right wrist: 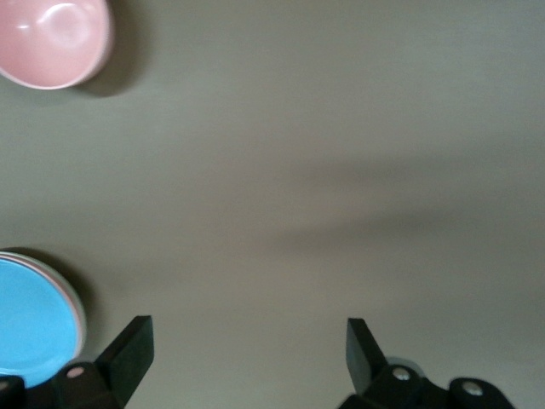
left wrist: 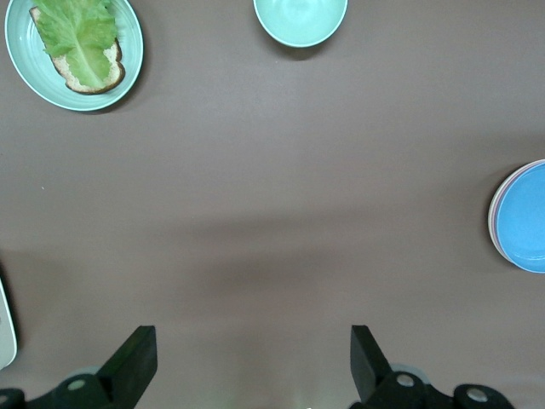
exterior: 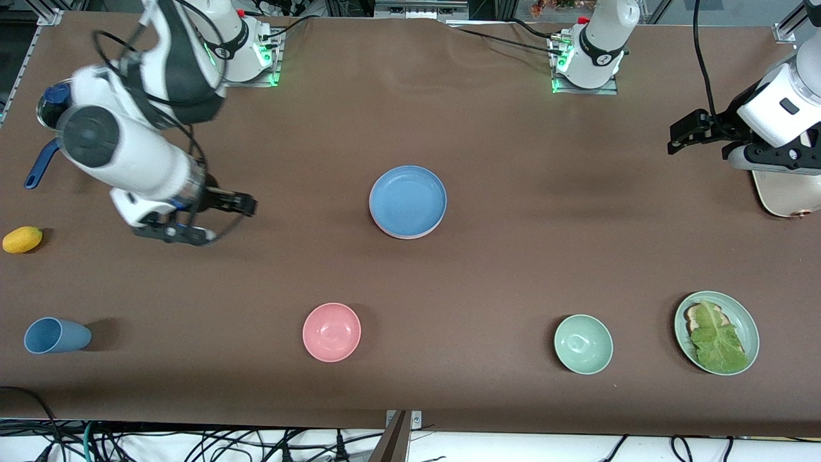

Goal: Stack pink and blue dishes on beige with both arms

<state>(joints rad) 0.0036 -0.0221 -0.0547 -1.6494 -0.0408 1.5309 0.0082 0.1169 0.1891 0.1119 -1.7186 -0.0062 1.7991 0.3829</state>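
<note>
The blue dish (exterior: 408, 200) lies on top of a stack in the middle of the table, and the pink dish shows as a thin rim (exterior: 410, 236) under it. In the left wrist view a paler edge (left wrist: 492, 223) shows beneath the pink rim of the blue dish (left wrist: 524, 217); I cannot tell if it is the beige plate. My right gripper (exterior: 249, 205) hangs open and empty over bare table, toward the right arm's end from the stack; its own view shows the blue dish (right wrist: 34, 319) beside a finger (right wrist: 132, 341). My left gripper (exterior: 680, 136) hangs open and empty near the left arm's end.
Nearer the camera stand a pink bowl (exterior: 331, 332), a green bowl (exterior: 583, 344) and a green plate with lettuce on bread (exterior: 744, 324). A blue cup (exterior: 56, 335) lies on its side, with a yellow fruit (exterior: 22, 239) farther back. A cream object (exterior: 786, 192) sits under the left arm.
</note>
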